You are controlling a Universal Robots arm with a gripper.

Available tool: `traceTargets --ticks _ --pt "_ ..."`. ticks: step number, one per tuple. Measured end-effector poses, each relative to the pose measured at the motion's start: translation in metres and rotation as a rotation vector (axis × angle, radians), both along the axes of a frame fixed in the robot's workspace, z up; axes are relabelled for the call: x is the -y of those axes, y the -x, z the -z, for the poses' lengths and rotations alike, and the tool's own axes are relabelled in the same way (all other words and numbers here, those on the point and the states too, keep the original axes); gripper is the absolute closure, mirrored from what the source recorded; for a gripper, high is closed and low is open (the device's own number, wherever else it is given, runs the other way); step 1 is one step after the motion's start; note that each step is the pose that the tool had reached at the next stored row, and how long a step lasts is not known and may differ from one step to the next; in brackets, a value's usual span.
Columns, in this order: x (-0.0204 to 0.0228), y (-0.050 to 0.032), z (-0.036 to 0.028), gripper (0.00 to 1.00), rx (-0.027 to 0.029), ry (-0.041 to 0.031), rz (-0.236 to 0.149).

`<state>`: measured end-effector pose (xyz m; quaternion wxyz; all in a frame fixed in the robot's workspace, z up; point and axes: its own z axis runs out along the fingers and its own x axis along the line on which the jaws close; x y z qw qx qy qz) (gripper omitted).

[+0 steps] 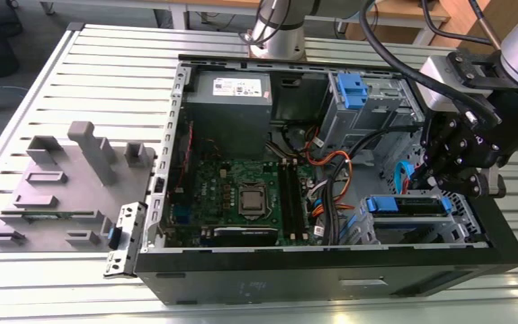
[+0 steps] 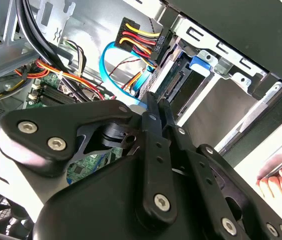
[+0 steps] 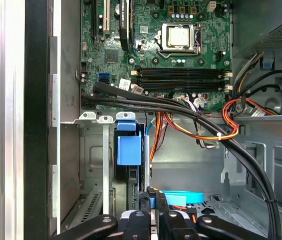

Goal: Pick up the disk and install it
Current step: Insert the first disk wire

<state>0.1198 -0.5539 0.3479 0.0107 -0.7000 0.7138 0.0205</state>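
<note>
Over the cage (image 1: 464, 228), my jaws sit closed just beside the disk (image 1: 409, 204) lodged inside; seating step, I judge, needing a straight push.

We observe bright, diffuse light on the slatted table (image 1: 88, 74), its slats glaring near white in the first wrist view. The computer case (image 1: 331, 270) interior lies in soft shadow; the gripper (image 2: 156, 102) appears dark in the second wrist view.

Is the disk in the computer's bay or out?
In. The disk sits inside the metal bay, its blue bracket showing; whether fully seated, cannot tell.
</note>
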Motion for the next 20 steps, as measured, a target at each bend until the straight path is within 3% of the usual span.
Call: traceTargets --ticks 8,10,11,16,20 --pt "0.0 0.0 0.0001 0.84 0.0 0.0 0.0" --pt "0.0 0.0 0.0001 0.83 0.0 -0.0001 0.0" --pt "0.0 0.0 0.0001 0.76 0.0 0.0 0.0" --pt "0.0 0.0 0.0002 0.76 0.0 0.0 0.0" --pt "0.0 0.0043 0.0004 0.76 0.0 -0.0001 0.0"
